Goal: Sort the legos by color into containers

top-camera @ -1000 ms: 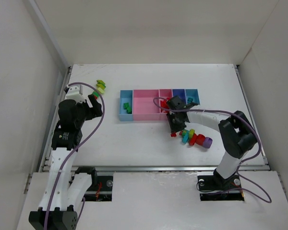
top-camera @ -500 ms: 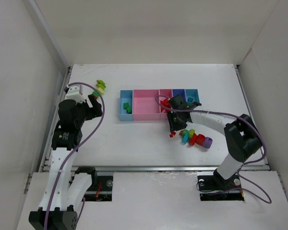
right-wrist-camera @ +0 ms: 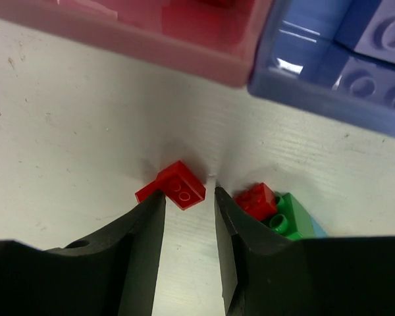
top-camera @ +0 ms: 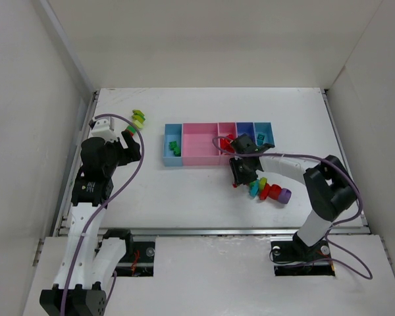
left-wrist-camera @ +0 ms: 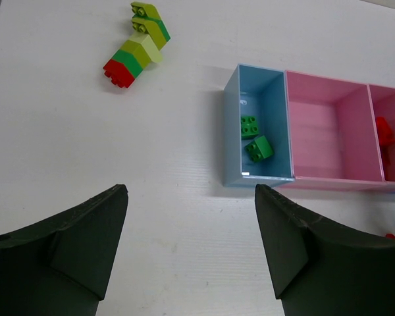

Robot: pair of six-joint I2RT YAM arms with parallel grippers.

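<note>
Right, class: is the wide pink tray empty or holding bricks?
Empty: the wide pink tray shows only bare floor in the left wrist view.

5 joined trays (left-wrist-camera: 322,131) are sitting on the table (top-camera: 158,191), 2 green bricks (left-wrist-camera: 258,148) are lying in the leftmost tray, 1 red-green-yellow cluster (left-wrist-camera: 137,49) is lying near the table's far-left corner, and 1 loose red brick (right-wrist-camera: 174,187) is lying beside the trays' near edge.

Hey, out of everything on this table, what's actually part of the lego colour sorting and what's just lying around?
Part of the job: loose red lego; mixed lego pile; yellow-green, green and red lego chain; green legos in the light blue tray; row of trays.
Just there: purple cables; white walls.
</note>
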